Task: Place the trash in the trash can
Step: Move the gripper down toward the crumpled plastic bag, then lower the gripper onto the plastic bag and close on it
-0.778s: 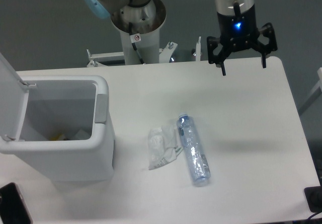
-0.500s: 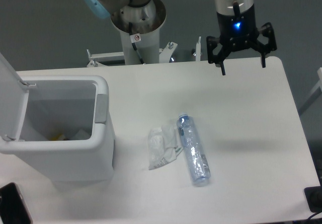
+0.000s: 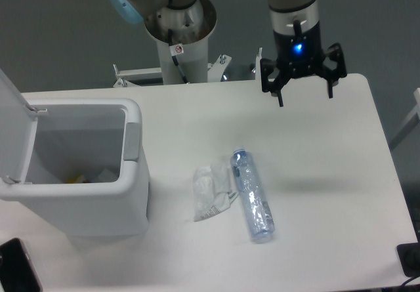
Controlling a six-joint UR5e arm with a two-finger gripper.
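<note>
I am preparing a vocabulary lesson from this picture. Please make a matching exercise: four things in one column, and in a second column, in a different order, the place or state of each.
Things:
1. trash can
2. water bottle
3. plastic wrapper
4. gripper

Places or states:
A. open, above the table's far edge, holding nothing
B. lying flat, cap end pointing away from the camera
C. lid open, at the table's left end
D. crumpled, between the bin and the bottle

Pairs: 1-C, 2-B, 3-D, 4-A
</note>
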